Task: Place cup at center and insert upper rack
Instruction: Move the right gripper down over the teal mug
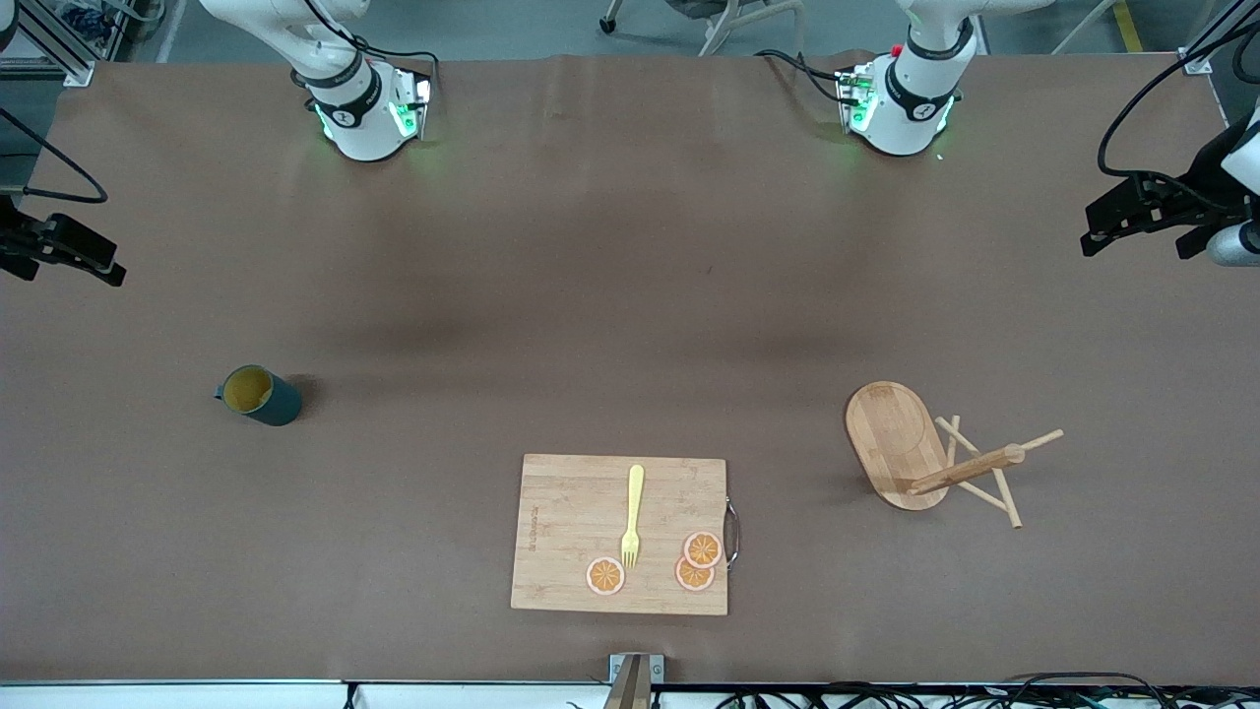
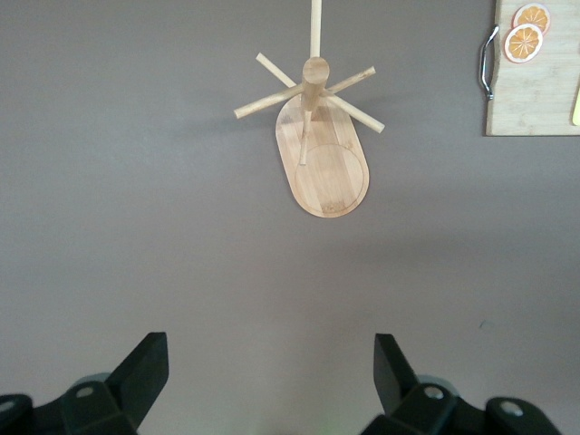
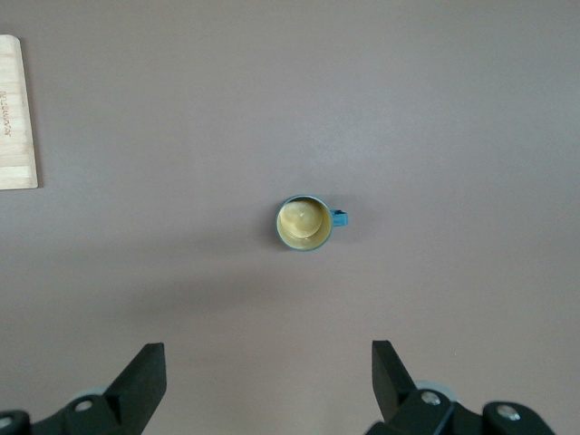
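Note:
The cup [image 1: 259,395], dark teal with a mustard-yellow inside, stands upright toward the right arm's end of the table. It also shows in the right wrist view [image 3: 304,223]. The upper rack [image 1: 896,443], a bamboo stand with an oval base, a post and thin pegs, stands toward the left arm's end. It also shows in the left wrist view [image 2: 322,154]. My right gripper [image 3: 268,355] is open and empty, high over bare table by the cup. My left gripper [image 2: 270,349] is open and empty, high over bare table by the rack.
A rectangular bamboo cutting board [image 1: 620,534] lies near the front edge at the table's middle. On it are a yellow fork [image 1: 633,517] and three orange slices [image 1: 700,561]. Both arms hang at the table's ends, the left gripper [image 1: 1101,228] and the right gripper [image 1: 94,261].

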Tool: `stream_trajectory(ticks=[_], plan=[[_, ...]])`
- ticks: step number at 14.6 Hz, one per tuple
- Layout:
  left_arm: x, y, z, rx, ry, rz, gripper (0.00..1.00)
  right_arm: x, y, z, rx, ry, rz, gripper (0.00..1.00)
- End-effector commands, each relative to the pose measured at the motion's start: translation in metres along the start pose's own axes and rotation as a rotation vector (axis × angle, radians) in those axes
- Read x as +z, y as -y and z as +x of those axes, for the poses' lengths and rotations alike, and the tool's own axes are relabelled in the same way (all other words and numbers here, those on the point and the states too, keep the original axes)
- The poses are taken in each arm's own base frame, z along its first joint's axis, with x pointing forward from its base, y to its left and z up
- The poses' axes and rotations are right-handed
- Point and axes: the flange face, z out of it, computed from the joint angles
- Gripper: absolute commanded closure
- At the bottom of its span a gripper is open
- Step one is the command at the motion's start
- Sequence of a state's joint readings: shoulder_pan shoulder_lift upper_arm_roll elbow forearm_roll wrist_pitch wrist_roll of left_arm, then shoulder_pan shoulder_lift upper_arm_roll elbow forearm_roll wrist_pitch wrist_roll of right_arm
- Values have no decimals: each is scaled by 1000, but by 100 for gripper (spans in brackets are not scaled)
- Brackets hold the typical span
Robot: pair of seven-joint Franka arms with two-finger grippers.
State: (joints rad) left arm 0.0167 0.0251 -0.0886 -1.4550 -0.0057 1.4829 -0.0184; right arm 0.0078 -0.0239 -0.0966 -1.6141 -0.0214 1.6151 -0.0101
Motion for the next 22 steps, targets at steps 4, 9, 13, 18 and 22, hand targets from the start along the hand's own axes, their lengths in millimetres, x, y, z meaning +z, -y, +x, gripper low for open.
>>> stream_trajectory(ticks=[4, 9, 13, 18, 22], plan=[[-6, -1, -1, -8, -19, 6, 0, -3, -1, -8, -13, -9, 4, 0], [-6, -1, -1, -8, -19, 6, 0, 18, 2, 3, -9, 25, -17, 0], [-6, 0, -1, -9, -19, 6, 0, 73, 14, 21, -24, 96, -21, 0], [-6, -1, -1, -8, -20, 6, 0, 172, 24, 17, -37, 137, -13, 0], [-6, 1, -1, -11, -20, 6, 0, 236, 22, 16, -36, 198, -19, 0]])
